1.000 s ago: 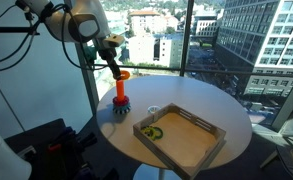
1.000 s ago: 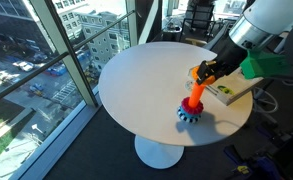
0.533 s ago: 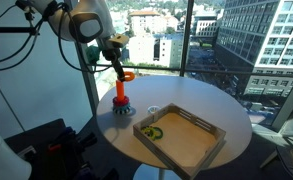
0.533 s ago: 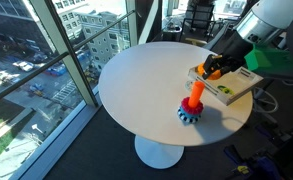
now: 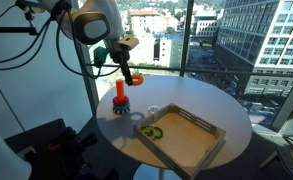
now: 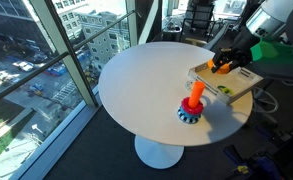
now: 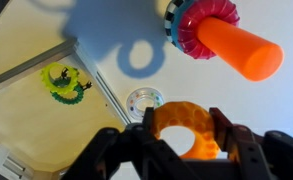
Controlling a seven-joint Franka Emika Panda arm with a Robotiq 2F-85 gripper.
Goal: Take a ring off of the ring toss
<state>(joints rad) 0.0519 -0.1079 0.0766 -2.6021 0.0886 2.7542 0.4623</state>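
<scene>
The ring (image 7: pixel 186 125) is clamped between the jaws of the gripper (image 5: pixel 133 75), airborne above and clear of the ring toss (image 6: pixel 193 103) standing near the table (image 6: pixel 136 90) edge; recommend firm grip, level carry away from the peg (image 7: pixel 241 50) tip.

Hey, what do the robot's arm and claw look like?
The arm is white with rounded joints; black cables loop beside it. The claw is black with two chunky fingers. A green block sits near its wrist.
</scene>
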